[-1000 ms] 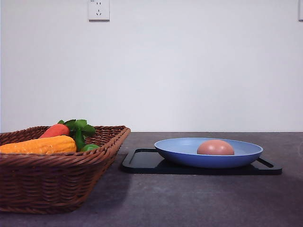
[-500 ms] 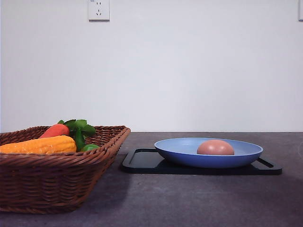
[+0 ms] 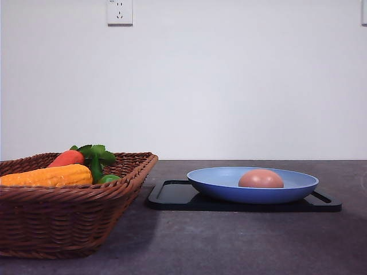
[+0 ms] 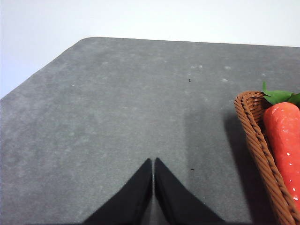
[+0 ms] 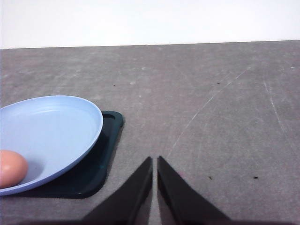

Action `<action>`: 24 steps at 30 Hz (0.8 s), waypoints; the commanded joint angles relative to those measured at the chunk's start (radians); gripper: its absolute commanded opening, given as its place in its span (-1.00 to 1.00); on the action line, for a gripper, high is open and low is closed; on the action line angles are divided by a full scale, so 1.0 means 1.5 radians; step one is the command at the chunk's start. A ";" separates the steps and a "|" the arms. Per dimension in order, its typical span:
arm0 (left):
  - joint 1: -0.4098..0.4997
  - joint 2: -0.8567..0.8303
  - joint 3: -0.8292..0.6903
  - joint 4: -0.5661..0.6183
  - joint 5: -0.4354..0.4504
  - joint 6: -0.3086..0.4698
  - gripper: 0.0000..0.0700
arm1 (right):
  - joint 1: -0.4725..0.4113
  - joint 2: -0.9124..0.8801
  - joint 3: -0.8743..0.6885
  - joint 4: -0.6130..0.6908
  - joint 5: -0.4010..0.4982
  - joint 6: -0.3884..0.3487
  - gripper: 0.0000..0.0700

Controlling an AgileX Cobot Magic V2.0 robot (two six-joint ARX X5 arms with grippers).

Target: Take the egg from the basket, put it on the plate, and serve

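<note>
White wall behind, with a socket (image 3: pixel 119 12) high on the left; dark grey speckled tabletop (image 3: pixel 241 240) in front.

Egg (image 3: pixel 261 179) lies in the light blue plate (image 3: pixel 218 182), toward its right half in the front view, long axis level and running left to right. Plate rests on a flat black tray (image 3: pixel 172 196). Judged from this, the transfer is done; serving is what remains.

Basket (image 3: pixel 63 220) stands at left, close beside the tray, holding a carrot (image 3: pixel 66 158) with green leaves, a yellow corn cob (image 3: pixel 49 176) and something small and green (image 3: pixel 108 179), too little showing to name.

Right gripper (image 5: pixel 154 161): fingers pressed together with barely a slit between them, holding nothing, hovering over bare tabletop just beside the tray's corner. Plate rim is near; egg sits across the plate from them, partly cut off by the picture edge. Left gripper (image 4: pixel 153 164): fingers likewise pressed together and empty, over bare tabletop beside the basket's end, the carrot within the rim.

Right arm is clearly the nearer to plate and tray. Nothing stands between its fingers and the tray edge. Likely hazard when moving the tray or plate: the egg lies loose and could roll on the shallow plate.
</note>
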 commanded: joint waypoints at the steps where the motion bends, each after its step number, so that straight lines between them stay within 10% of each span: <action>1: 0.001 -0.001 -0.016 -0.008 -0.001 -0.002 -1.00 | 0.002 -0.002 -0.004 0.007 0.003 0.007 -1.00; 24: 0.001 -0.001 -0.016 -0.008 -0.001 -0.002 -1.00 | 0.002 -0.002 -0.004 0.007 0.003 0.007 -1.00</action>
